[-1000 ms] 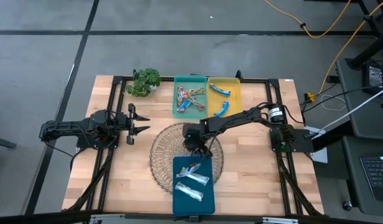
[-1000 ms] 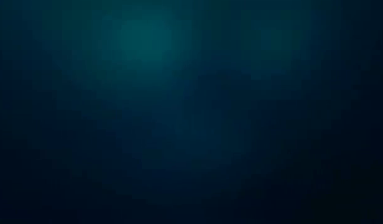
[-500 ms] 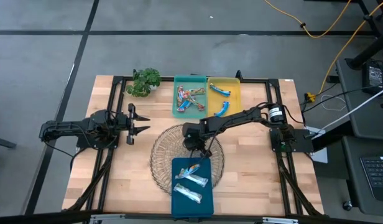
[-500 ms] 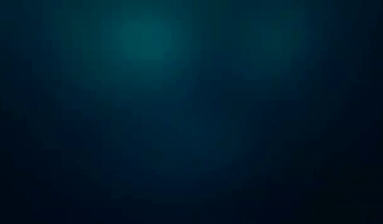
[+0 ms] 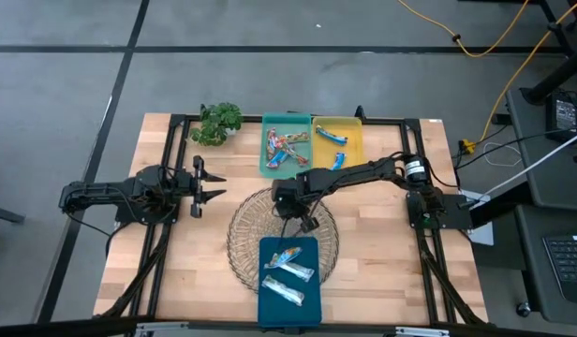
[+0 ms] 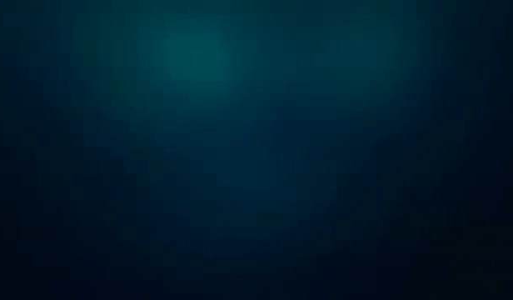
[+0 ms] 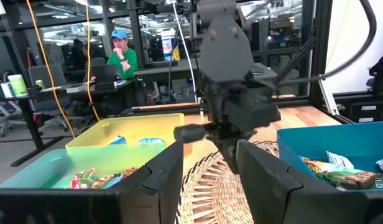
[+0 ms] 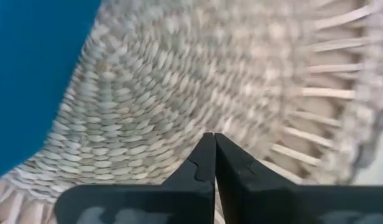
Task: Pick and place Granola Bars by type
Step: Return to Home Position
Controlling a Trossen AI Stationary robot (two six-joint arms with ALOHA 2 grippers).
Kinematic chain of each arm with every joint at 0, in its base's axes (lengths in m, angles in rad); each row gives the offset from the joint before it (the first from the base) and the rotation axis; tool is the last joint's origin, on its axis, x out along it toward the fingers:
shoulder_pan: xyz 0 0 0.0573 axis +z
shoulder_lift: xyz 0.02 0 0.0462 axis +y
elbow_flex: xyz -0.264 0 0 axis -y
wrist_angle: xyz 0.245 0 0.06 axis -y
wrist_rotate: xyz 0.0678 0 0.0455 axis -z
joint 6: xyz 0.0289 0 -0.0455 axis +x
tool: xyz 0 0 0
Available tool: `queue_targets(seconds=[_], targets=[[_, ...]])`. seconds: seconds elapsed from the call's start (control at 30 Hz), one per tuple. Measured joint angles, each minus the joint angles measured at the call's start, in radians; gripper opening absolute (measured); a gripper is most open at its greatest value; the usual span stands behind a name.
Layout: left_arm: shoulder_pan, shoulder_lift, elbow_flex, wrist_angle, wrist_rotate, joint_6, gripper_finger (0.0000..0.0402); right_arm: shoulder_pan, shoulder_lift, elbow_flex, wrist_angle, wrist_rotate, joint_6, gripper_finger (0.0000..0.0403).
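Hovering low over the round woven basket [image 5: 246, 234], the right claw [image 5: 301, 217] has its two dark fingers pressed flat together with nothing between them, tips aimed at the weave. Just past those tips, toward the front edge of the wooden counter [image 5: 382, 262], the rectangular dark blue plastic tray [image 5: 310, 309] lies partly over the basket. Three granola bars [image 5: 288, 272] rest in it, two silvery white and one blue. Their shiny, crinkled wrappers carry a touch of yellow-orange print, and they lie slantwise, two overlapping and the third apart.

Behind the right claw, toward the far edge, the rectangular green plastic tray [image 5: 287, 117] and the rectangular yellow plastic tray [image 5: 352, 154] stand side by side, touching. The green one holds a heap of red-orange granola bars [image 5: 284, 148], bright wrappers overlapping in a tangle. The yellow one holds two slim blue granola bars [image 5: 331, 134], lying apart, one just beside the right arm.

Well off to the side of the basket, the left claw [image 5: 212, 184] hangs with its fingers spread, gripping nothing and facing the right claw. A small leafy green plant [image 5: 216, 122] stands beyond it. Past the counter, a person in a green top [image 7: 122, 59] sits at a desk.
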Motion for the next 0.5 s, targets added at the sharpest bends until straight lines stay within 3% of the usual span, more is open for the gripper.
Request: queue_targets(seconds=[0.33, 0.5], targets=[[0.0, 0.0, 0.0, 0.0, 0.0, 0.0, 0.0143, -0.055, -0.001, 0.165, -0.15, 0.054, 0.083, 0.001], [0.0, 0.0, 0.0, 0.0, 0.0, 0.0, 0.0143, -0.079, -0.068, 0.2, -0.156, 0.049, 0.108, 0.0006]])
